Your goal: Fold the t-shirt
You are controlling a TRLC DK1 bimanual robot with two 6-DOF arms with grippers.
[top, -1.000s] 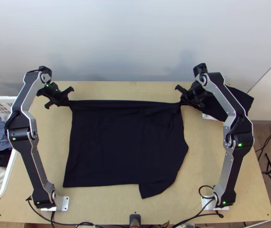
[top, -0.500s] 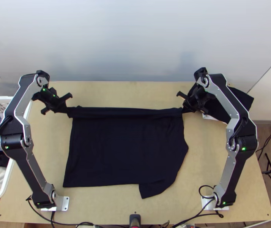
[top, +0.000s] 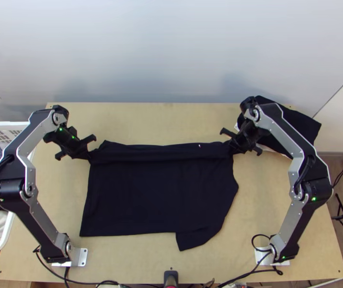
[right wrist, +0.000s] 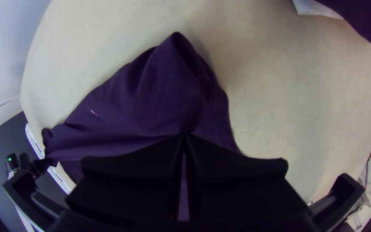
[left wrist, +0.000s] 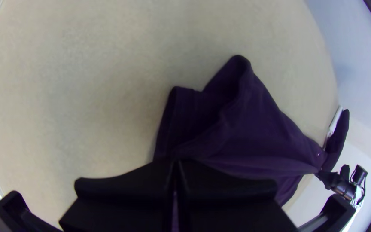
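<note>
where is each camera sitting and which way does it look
Top view: high over the table's near edge, looking steeply down; left arm and right arm show.
Left wrist view: on that arm, facing the t-shirt past its own fingers; right gripper farther off.
Right wrist view: on that arm, facing the t-shirt past its own fingers; left gripper farther off.
Both wrist views share the t-shirt and table.

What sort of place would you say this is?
Probably a lab or workshop for robot cloth handling: two arms bolted to a wooden table, a dark t-shirt spread between them, and a white basket of clothes beside the table.
</note>
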